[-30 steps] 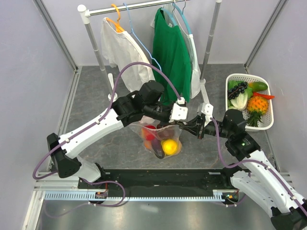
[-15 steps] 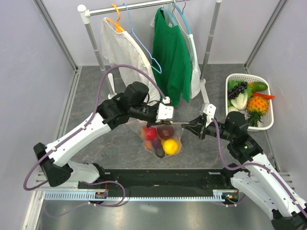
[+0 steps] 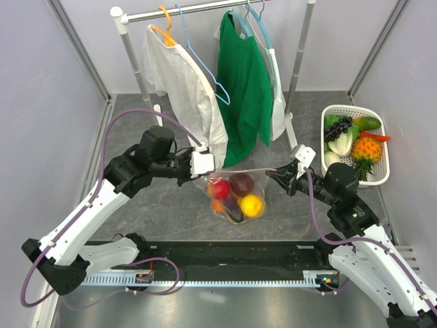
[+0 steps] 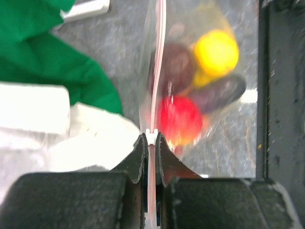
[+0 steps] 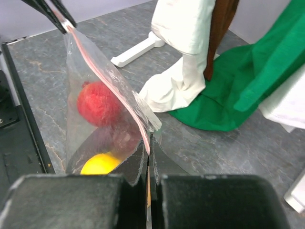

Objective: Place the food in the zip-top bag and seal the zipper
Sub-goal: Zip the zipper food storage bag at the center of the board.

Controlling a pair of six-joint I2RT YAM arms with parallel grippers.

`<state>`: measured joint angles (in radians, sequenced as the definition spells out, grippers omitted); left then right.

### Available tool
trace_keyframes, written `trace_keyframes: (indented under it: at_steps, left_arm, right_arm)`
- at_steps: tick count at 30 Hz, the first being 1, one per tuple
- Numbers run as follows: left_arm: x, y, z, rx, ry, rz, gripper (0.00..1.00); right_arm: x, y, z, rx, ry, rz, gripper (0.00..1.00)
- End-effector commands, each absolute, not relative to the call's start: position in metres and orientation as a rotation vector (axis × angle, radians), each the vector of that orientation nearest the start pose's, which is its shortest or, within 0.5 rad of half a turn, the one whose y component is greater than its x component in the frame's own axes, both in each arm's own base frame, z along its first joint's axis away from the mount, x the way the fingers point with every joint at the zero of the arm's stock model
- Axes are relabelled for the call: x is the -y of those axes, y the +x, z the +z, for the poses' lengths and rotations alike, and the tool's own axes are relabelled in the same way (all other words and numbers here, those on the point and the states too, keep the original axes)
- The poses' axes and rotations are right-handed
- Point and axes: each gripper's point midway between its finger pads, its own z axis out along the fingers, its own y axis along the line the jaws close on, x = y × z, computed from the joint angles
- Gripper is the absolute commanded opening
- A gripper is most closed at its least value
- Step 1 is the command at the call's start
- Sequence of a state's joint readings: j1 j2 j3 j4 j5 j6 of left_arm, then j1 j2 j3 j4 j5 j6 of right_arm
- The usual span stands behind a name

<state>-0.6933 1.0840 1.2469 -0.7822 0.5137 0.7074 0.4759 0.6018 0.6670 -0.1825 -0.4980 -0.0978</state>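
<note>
The zip-top bag (image 3: 235, 199) hangs between my two grippers above the table, stretched taut along its pink zipper (image 3: 239, 171). Inside it are a red fruit (image 3: 218, 187), a dark purple one (image 3: 240, 183), a yellow one (image 3: 251, 205) and a purple eggplant (image 3: 233, 210). My left gripper (image 3: 204, 166) is shut on the left end of the zipper, with the small white slider at its fingertips (image 4: 151, 136). My right gripper (image 3: 275, 176) is shut on the right end of the zipper (image 5: 148, 148). The food shows through the bag in both wrist views, the red fruit among it (image 4: 180, 119) (image 5: 97, 102).
A white basket (image 3: 379, 179) at the right holds more toy food, among it grapes, a pineapple and a green vegetable. A clothes rack (image 3: 205, 8) stands behind, with a white shirt (image 3: 186, 85) and a green shirt (image 3: 244, 75) hanging close to the bag. The black rail runs along the near edge (image 3: 225, 253).
My left gripper has slid leftward along the zipper, away from the right gripper. The zipper is now stretched out straight. The right gripper has barely moved.
</note>
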Motion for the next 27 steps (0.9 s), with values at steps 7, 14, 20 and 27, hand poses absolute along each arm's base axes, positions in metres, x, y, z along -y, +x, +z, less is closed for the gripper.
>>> trace_keyframes:
  at_steps: [7,14,20,27]
  left_arm:
    - [0.183,0.200,0.255,-1.533,1.594,-0.333,0.02]
    - [0.173,0.207,0.257,-1.571,1.552,-0.295,0.03]
    - [0.201,0.199,0.299,-1.506,1.497,-0.479,0.57]
    - [0.250,0.199,0.320,-1.461,1.546,-0.635,0.69]
  right_arm:
    - [-0.169,0.210,0.288,-1.492,-0.736,0.552,0.00]
    - [-0.167,0.206,0.290,-1.480,-0.756,0.542,0.00]
    - [-0.181,0.197,0.289,-1.472,-0.823,0.630,0.00]
    - [-0.187,0.192,0.289,-1.455,-0.861,0.667,0.00]
